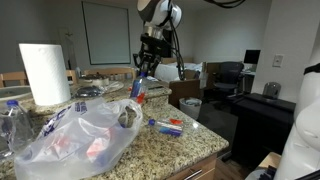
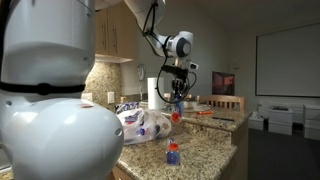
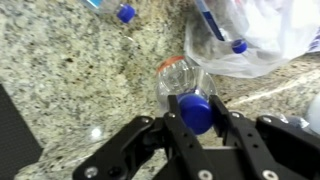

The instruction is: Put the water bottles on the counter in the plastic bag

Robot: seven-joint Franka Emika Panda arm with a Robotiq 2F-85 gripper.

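Speckled beige-and-brown granite counter (image 1: 195,148) with a rounded polished edge. Spread across the near part, a large crinkled whitish plastic bag (image 1: 85,135), red and blue showing through its skin. Just beside the bag's open side, one water bottle (image 1: 168,125) lying flat on the stone. Behind the bag, an upright paper-towel roll (image 1: 45,73). At the far end, more clear bottles (image 1: 12,120), partly cut off.

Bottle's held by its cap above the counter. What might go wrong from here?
The gripper pinches the held bottle only at its cap, so it may swing or slip. It hangs over bare counter, beside the plastic bag; releasing now would likely miss.
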